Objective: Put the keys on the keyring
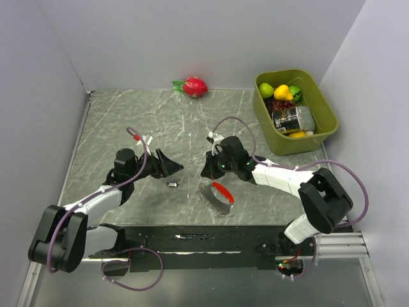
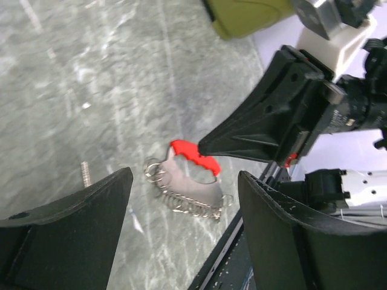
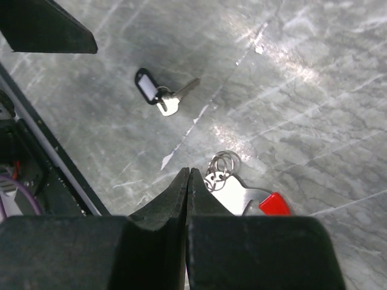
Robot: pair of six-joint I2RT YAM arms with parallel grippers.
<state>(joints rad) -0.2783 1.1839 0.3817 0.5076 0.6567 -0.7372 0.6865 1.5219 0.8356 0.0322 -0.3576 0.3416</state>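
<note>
A grey, marble-veined tabletop (image 1: 128,115) with a dull sheen spreads between pale walls, with two white-and-black arms reaching in from its near edge. At the far right corner sits an olive-green plastic bin (image 1: 326,109), rounded at the corners and holding fruit and a dark can. A red dragon fruit (image 1: 195,86) lies alone by the back wall.

The left hand (image 1: 171,166) hovers left of centre, its broad matte-black fingers (image 2: 66,229) spread wide with nothing between them. The right hand (image 1: 208,167) faces it from the right, its two wedge-shaped fingers pressed flat together into a single point, nothing visibly caught in the seam.

The keyring (image 1: 217,195) lies flat on the tabletop just below the right hand's tip. It is a thin, bright red crescent on a silvery metal body, fringed with small wire loops, with a few round split rings bunched at one end.

The key (image 3: 160,96) lies well apart from it, on bare stone nearer the left hand: short and silvery, joined by a ring to a dark oblong tag with a pale window.
</note>
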